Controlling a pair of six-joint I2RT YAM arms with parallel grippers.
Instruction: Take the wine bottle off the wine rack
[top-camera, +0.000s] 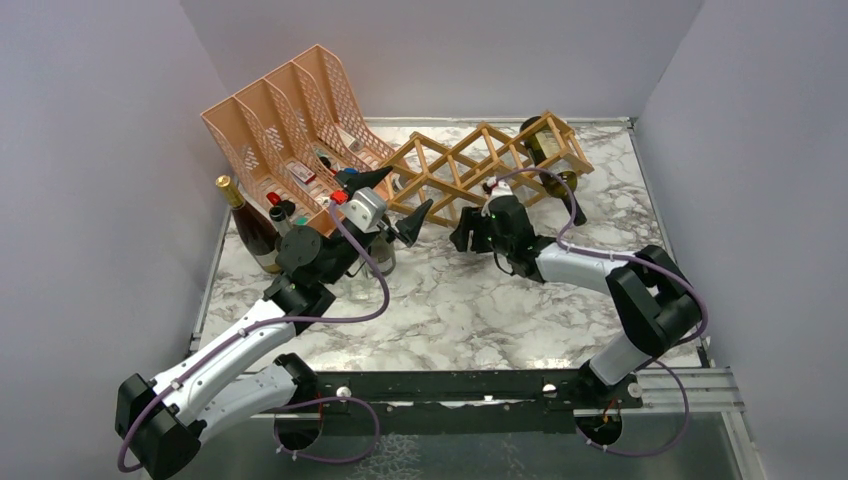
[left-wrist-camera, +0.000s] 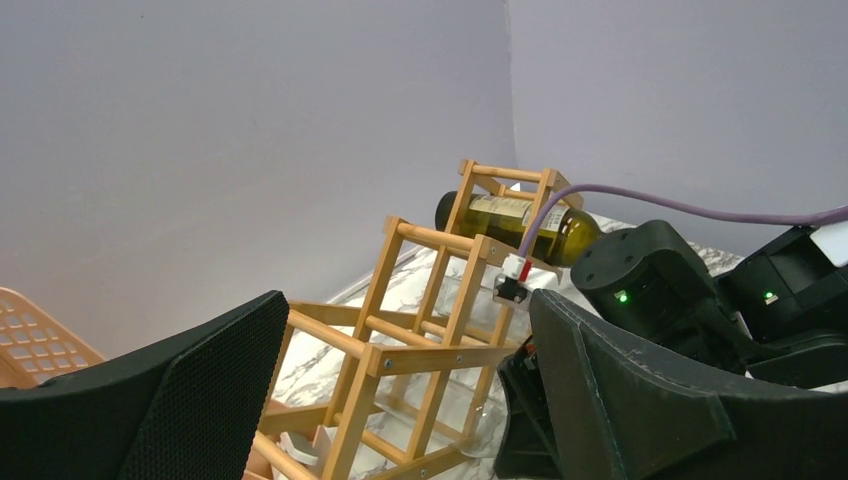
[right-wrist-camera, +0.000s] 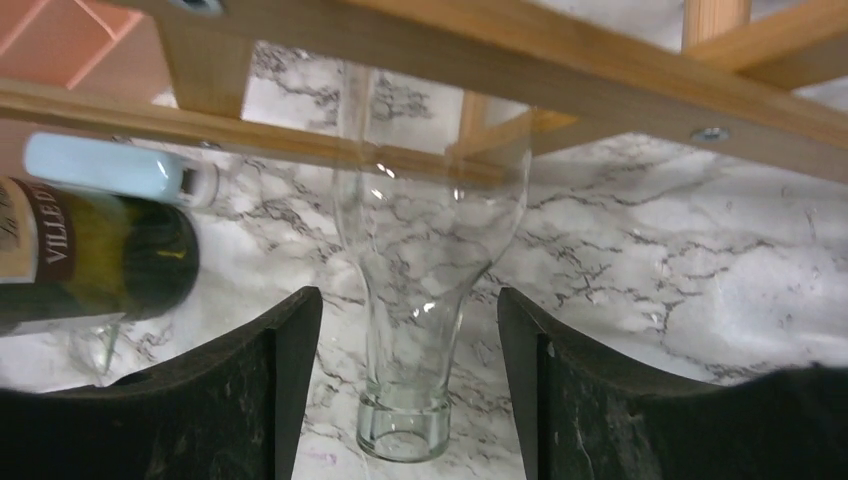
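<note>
The light wooden wine rack (top-camera: 480, 160) lies along the back of the table. A dark green wine bottle (top-camera: 545, 140) rests in its right end and also shows in the left wrist view (left-wrist-camera: 520, 220). A clear glass bottle (right-wrist-camera: 420, 290) lies in a lower opening, neck toward the right wrist camera. My right gripper (right-wrist-camera: 410, 330) is open, with a finger on each side of that neck and a gap on both sides. In the top view the right gripper (top-camera: 468, 238) is at the rack's front. My left gripper (top-camera: 408, 188) is open short of the rack's left end (left-wrist-camera: 430, 350).
A salmon-pink mesh file organiser (top-camera: 290, 120) stands at the back left, with small items in it. A gold-capped bottle (top-camera: 250, 225) stands beside it. A second dark labelled bottle (right-wrist-camera: 90, 260) lies left of the clear one. Grey walls enclose the table.
</note>
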